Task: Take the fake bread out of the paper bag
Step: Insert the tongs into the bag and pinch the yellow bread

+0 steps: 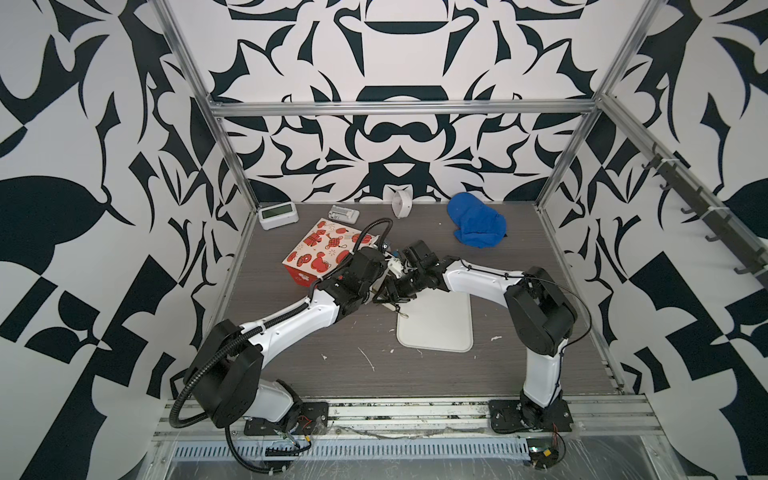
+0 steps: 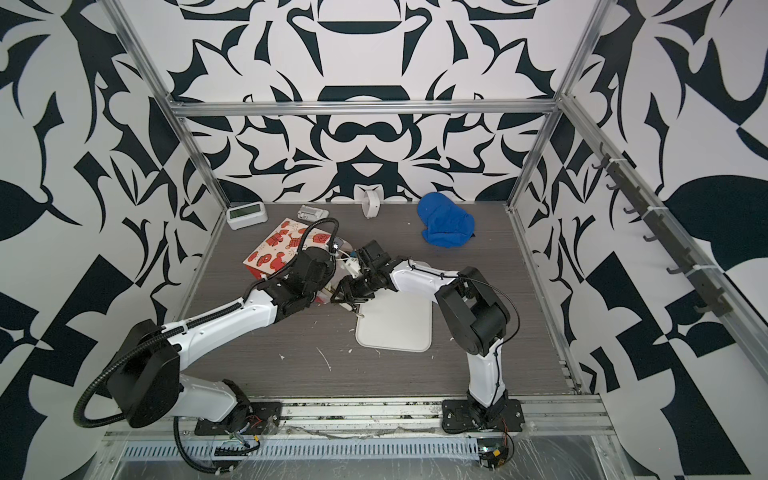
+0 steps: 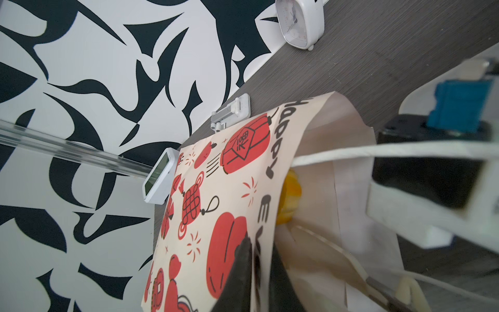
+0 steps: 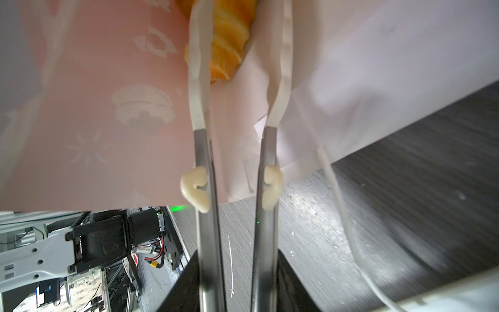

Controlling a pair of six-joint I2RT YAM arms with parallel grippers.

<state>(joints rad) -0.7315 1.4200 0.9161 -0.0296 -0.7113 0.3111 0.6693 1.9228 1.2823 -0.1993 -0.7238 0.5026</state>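
- Paper bag (image 1: 320,249), red and white with red prints, is laid on its side on the grey surface (image 1: 457,374), its mouth turned toward the white tray (image 1: 440,332) near it.
- The upper edge of the paper bag at its mouth is pinched by the left tool (image 3: 259,254). One black finger is set on the printed outside and one on the inside, so the mouth is held up.
- Metal tongs (image 4: 206,162) with pale tips are clamped in the right tool (image 4: 237,264), which is set narrow around them, and they are reached into the mouth of the bag.
- One piece of fake bread (image 4: 229,46), golden-orange and ridged, is seen deep inside the bag between the tong tips. One tip is laid across it and the other stands apart from it.
- Whether more pieces lie in the bag cannot be told.
- A blue cloth (image 1: 478,226), a white clock (image 1: 401,203) and a small display (image 1: 277,215) are ranged along the back of the surface.
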